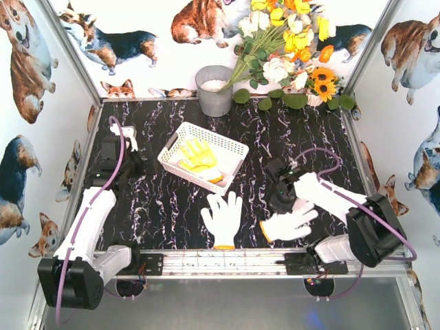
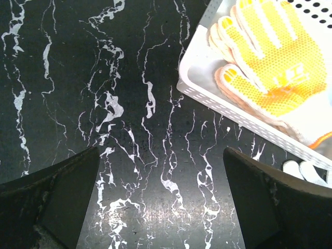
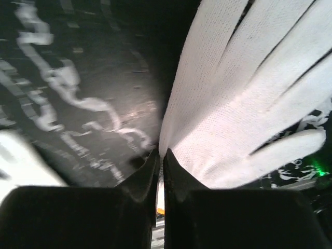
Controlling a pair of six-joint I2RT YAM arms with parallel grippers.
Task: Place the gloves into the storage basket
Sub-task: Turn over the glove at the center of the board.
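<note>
The white lattice storage basket sits at the table's back middle. A yellow glove lies in it. One white glove with an orange cuff lies flat in front of the basket. Another white glove is at the front right, and my right gripper is shut on its edge near the fingers. My left gripper is open over bare table, left of the basket.
A round grey metal bucket and a bunch of flowers stand at the back. Printed walls close in the left, right and back sides. A metal rail runs along the near edge between the arm bases.
</note>
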